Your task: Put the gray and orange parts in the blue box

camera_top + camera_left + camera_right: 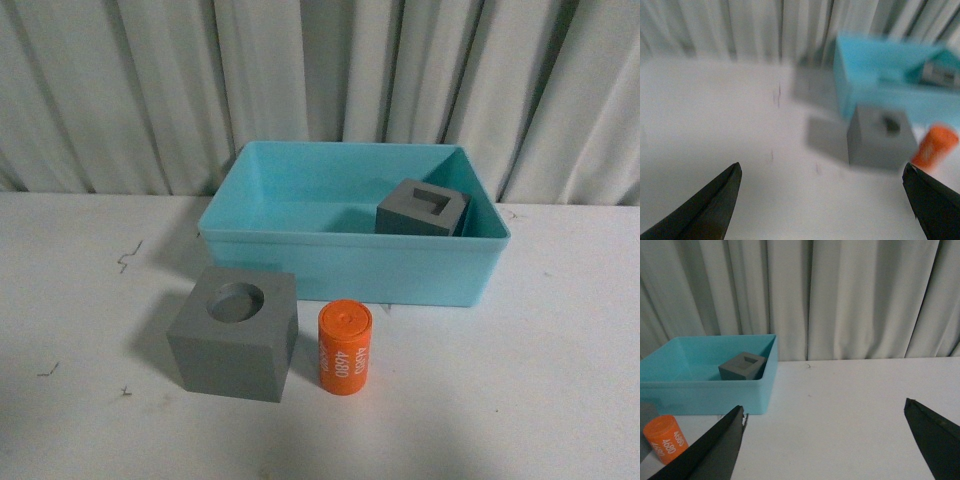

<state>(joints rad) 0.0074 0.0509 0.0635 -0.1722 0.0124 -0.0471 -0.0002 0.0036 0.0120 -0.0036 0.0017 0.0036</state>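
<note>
A gray cube with a round recess (235, 334) stands on the white table in front of the blue box (300, 255). An orange cylinder with white numerals (345, 347) stands just to its right. A second gray cube with a square recess (422, 209) sits inside the box at its right side. Neither arm shows in the front view. My left gripper (822, 172) is open over bare table, with the round-recess cube (881, 136), the cylinder (935, 147) and the box (875, 75) blurred ahead. My right gripper (824, 412) is open, with the box (705, 392), the inner cube (742, 366) and the cylinder (665, 439) off to one side.
A pale pleated curtain (320, 70) hangs behind the table. The white tabletop (560, 380) spreads around the box and carries small dark scuff marks (128, 258) to its left.
</note>
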